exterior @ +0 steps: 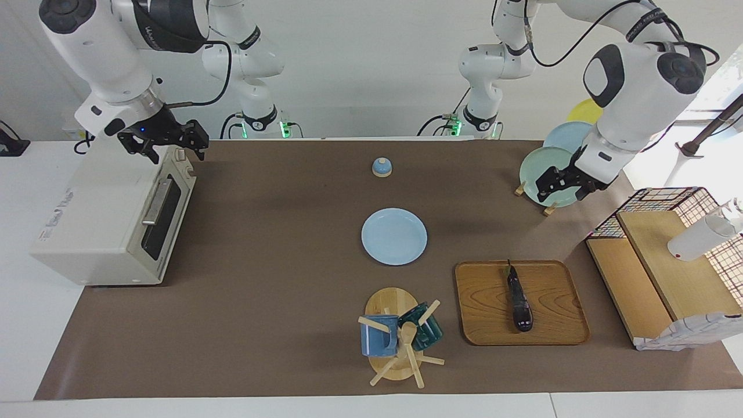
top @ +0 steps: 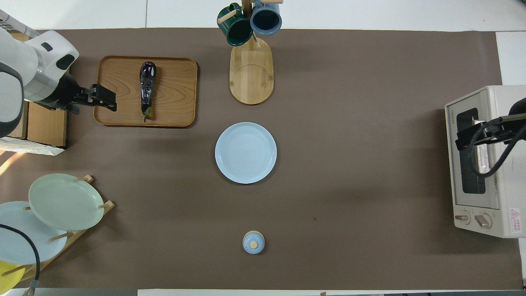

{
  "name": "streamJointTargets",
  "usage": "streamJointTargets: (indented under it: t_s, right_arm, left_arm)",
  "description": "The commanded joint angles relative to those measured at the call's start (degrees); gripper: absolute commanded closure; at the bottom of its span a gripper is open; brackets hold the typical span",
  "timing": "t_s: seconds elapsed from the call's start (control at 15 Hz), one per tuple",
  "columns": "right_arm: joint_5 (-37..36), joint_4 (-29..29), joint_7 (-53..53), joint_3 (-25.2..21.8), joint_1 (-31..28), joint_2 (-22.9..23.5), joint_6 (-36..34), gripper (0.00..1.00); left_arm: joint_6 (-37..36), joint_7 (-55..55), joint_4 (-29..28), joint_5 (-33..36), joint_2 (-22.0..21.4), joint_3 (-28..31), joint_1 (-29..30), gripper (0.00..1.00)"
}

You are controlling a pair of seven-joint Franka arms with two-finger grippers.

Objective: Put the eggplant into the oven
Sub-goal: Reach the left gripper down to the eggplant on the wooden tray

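The slim dark purple eggplant (exterior: 518,299) (top: 147,87) lies crosswise on a wooden tray (exterior: 557,313) (top: 176,90) toward the left arm's end of the table. My left gripper (exterior: 561,184) (top: 104,98) hangs open and empty in the air, over the tray's edge in the overhead view, apart from the eggplant. The off-white oven (exterior: 98,220) (top: 493,164) stands at the right arm's end, its dark glass door shut. Open and empty, my right gripper (exterior: 167,141) (top: 464,139) hovers over the oven's top front edge.
A light blue plate (exterior: 394,236) lies mid-table, with a small blue bell (exterior: 381,167) nearer the robots. A mug tree (exterior: 400,339) with two mugs stands beside the tray. A plate rack (exterior: 545,168) and a wire-and-wood shelf (exterior: 667,273) flank the left arm.
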Motion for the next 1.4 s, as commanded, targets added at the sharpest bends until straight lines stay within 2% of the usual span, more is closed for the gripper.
streamJointTargets:
  t_s: [0.0,0.47,0.93,1.13,1.33]
  right_arm:
    - [1.27,-0.95,0.74,0.1,-0.33,-0.98,0.3,0.0]
    - [1.27,-0.95,0.74,0.1,-0.33,-0.98,0.3,0.0]
    - [1.27,-0.95,0.74,0.1,-0.33,-0.98,0.3,0.0]
    - [1.27,-0.95,0.74,0.1,-0.33,-0.98,0.3,0.0]
    - [1.27,-0.95,0.74,0.1,-0.33,-0.98,0.3,0.0]
  left_arm:
    - [3.63,0.4,2.51,-0.4,5.74,0.59,-1.73,0.0]
    - [15.4,2.23,2.87,-0.13,14.97,0.59,-2.88,0.0]
    - [23.75,4.62,-0.29,-0.04,16.13,0.59,-3.66,0.0]
    - [24.12,5.49,-0.74,-0.04,16.13,0.59,-3.67,0.0]
    - [24.12,6.46,-1.09,0.04,16.04,0.68,-3.58,0.06]
